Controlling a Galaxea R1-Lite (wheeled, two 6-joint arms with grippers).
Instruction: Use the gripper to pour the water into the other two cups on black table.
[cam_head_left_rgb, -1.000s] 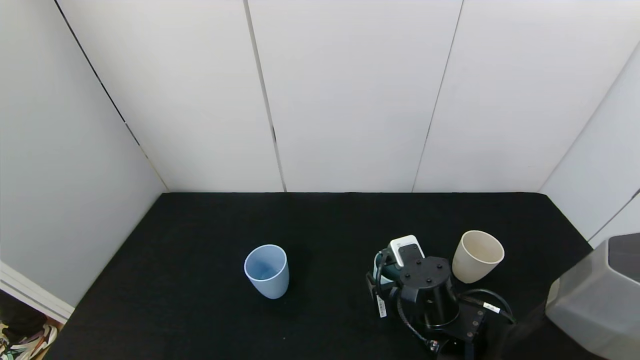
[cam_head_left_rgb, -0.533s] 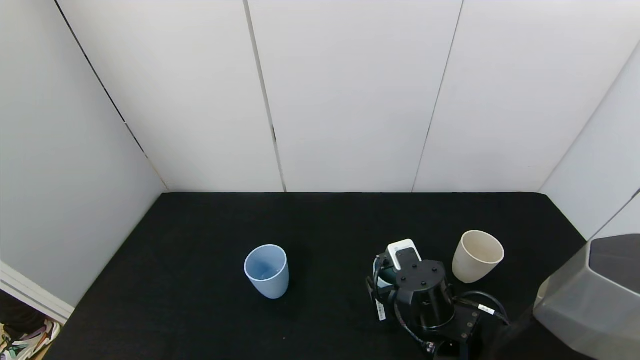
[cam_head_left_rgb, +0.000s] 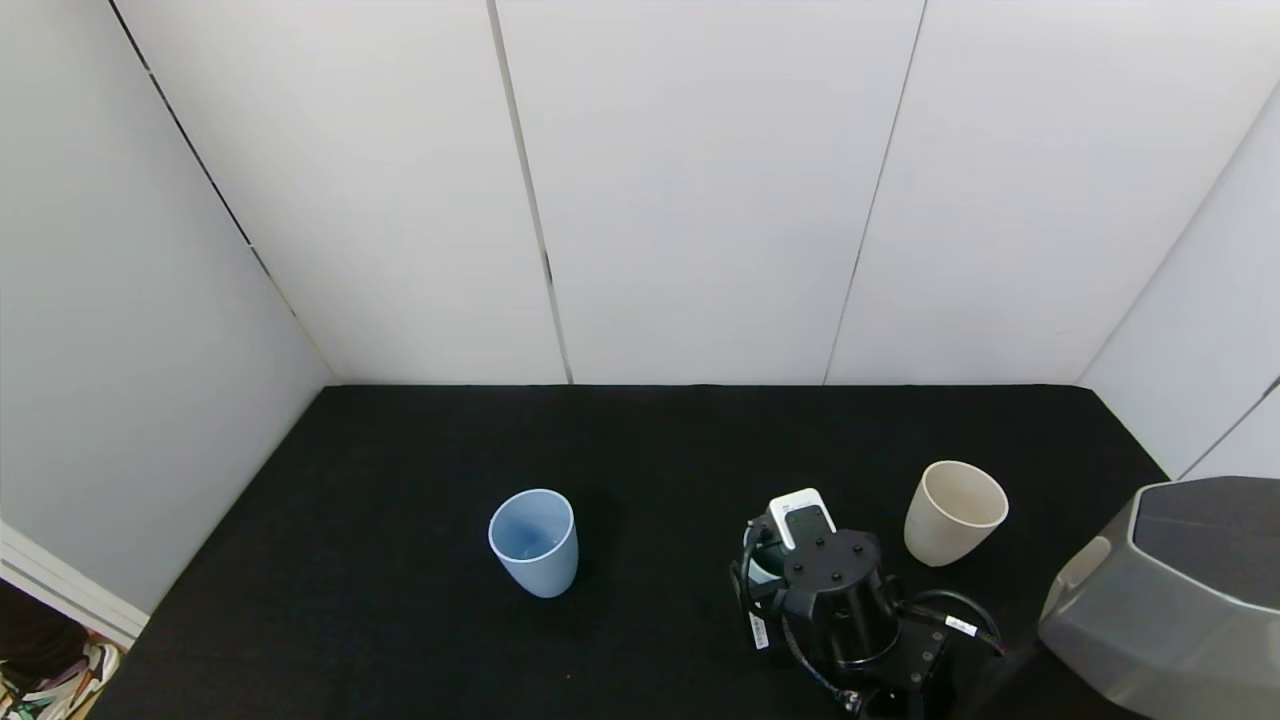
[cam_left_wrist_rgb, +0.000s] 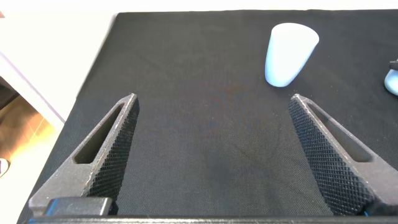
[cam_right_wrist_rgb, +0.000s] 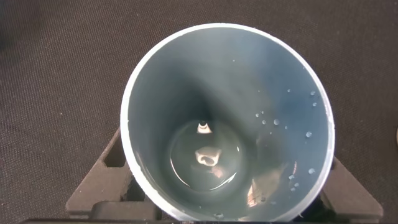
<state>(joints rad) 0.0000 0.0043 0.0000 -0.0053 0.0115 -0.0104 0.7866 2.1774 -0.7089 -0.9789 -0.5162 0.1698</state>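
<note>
Glinting water (cam_right_wrist_rgb: 208, 163) inside pincer-flanked teal cup (cam_right_wrist_rgb: 227, 118)

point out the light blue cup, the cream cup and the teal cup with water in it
light blue cup (cam_head_left_rgb: 534, 545), head view, on its outer wall
cream cup (cam_head_left_rgb: 950, 520), head view, on its outer wall
teal cup (cam_right_wrist_rgb: 273, 81), right wrist view, on its inner wall

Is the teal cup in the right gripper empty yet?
Nearly: the teal cup holds only a shallow pool of water, with droplets on its wall.
</note>
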